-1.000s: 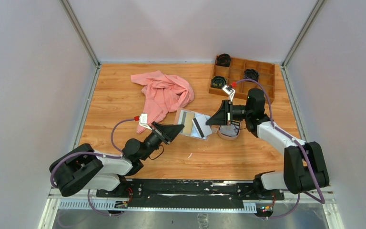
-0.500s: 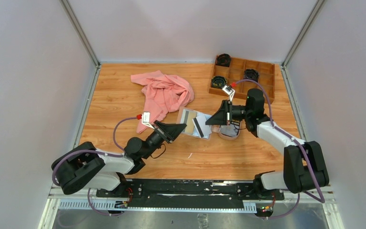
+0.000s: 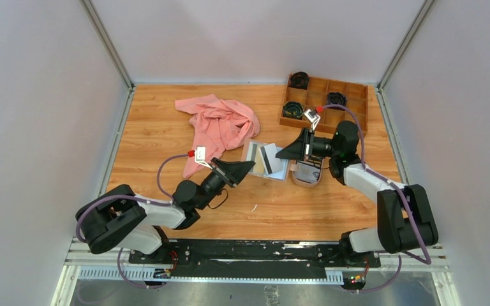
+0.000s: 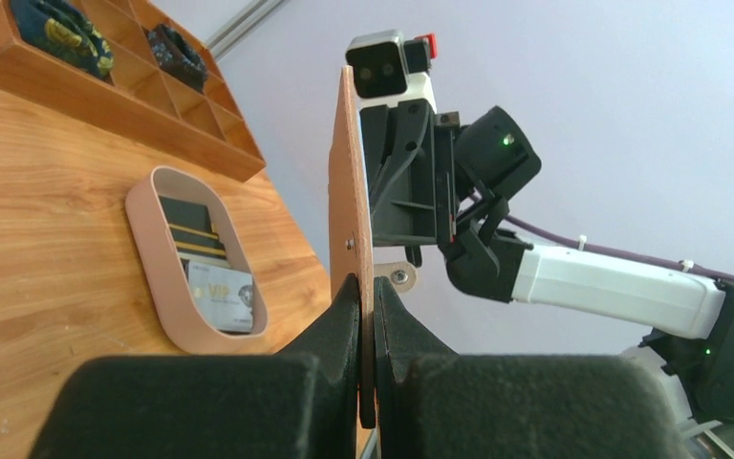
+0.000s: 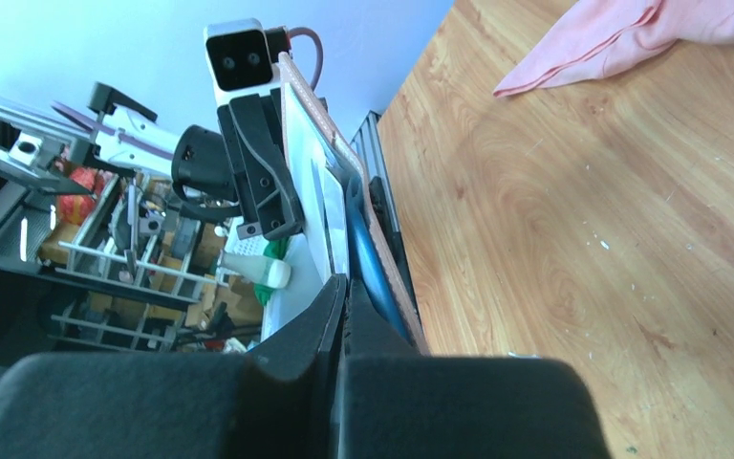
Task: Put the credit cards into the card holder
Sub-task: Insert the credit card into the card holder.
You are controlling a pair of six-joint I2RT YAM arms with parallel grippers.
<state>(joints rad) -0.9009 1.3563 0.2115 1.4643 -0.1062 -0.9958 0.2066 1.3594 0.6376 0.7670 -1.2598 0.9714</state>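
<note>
Ctr of frame: L gripper pinched tight on card holder, lower-left edge; R gripper holds a white card at it. Credit cards in oval tray just right. Pink cloth, wooden box up top.

We see our left hand pinched tight on the lower edge of the tan card holder, which stands upright and edge-on. The right arm is just behind it. Left on the tabletop, an oval pink tray holds credit cards, black and pale grey. A wooden box lies beyond.
</note>
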